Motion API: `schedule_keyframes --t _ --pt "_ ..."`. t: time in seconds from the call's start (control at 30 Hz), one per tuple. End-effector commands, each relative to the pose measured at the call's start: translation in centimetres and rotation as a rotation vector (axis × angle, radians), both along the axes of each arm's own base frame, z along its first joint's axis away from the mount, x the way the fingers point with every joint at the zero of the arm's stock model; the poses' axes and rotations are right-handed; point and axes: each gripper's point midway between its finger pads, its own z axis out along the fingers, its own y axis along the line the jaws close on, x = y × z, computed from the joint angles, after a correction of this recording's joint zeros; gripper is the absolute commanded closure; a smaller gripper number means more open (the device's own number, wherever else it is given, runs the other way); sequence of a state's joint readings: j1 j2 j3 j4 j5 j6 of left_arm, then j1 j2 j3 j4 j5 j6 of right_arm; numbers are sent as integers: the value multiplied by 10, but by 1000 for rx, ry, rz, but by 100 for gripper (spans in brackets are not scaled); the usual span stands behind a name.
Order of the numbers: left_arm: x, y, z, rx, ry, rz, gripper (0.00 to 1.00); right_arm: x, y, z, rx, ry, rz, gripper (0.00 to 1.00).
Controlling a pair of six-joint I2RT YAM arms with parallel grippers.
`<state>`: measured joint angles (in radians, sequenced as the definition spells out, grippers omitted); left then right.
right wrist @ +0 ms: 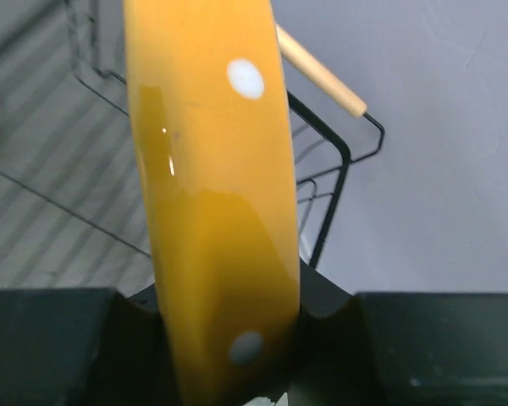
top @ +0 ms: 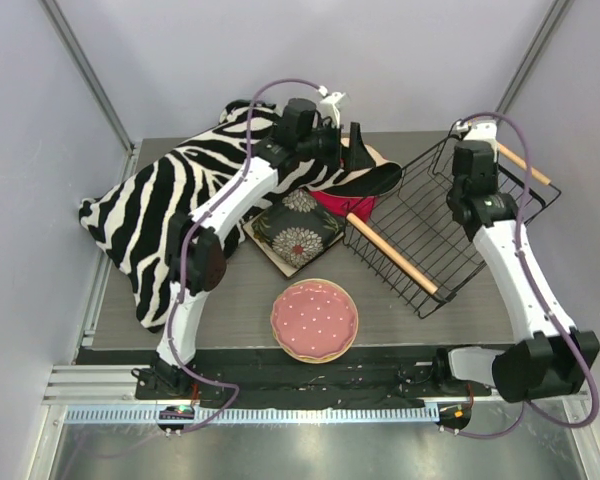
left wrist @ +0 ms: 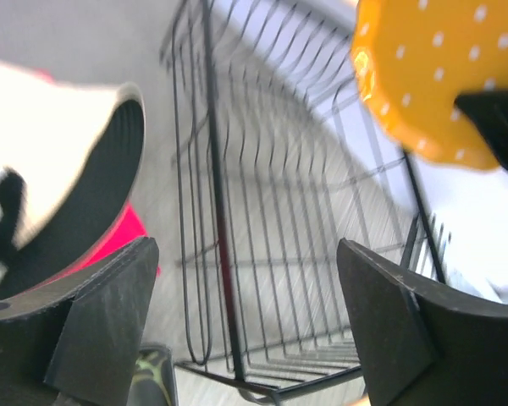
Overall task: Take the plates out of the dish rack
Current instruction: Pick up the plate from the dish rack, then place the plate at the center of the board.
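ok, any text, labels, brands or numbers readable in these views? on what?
None readable.
The orange plate and the pink plate carry only white dots.
The dark plate carries only flowers.
The rack has no label in view.
The coloured spots at the arm bases are too small to tell if they carry text.

You're seeing: orange plate [right wrist: 212, 211], white dots; pink plate [top: 314, 320], white dots, cream rim; dark square plate [top: 295, 232], pale flowers; black rack [top: 420, 215]; zebra-striped cloth [top: 170, 210].
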<state>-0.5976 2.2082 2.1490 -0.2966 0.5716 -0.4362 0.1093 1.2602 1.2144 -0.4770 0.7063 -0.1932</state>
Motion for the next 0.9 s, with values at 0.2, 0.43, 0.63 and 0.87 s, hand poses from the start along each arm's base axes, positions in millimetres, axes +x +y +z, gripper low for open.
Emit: schedule_keyframes --t 0.2,0.43,0.63,0.87 --pt "-18 73 171 -177 -333 162 1 -27 88 153 567 -489 318 99" --pt "-96 151 119 -154 -202 105 1 -44 203 162 1003 -442 712 99" --pt "-171 177 81 -159 -105 70 0 -74 298 117 1233 -198 886 99" --pt "-211 199 33 -154 41 111 0 -132 355 74 1482 15 996 99"
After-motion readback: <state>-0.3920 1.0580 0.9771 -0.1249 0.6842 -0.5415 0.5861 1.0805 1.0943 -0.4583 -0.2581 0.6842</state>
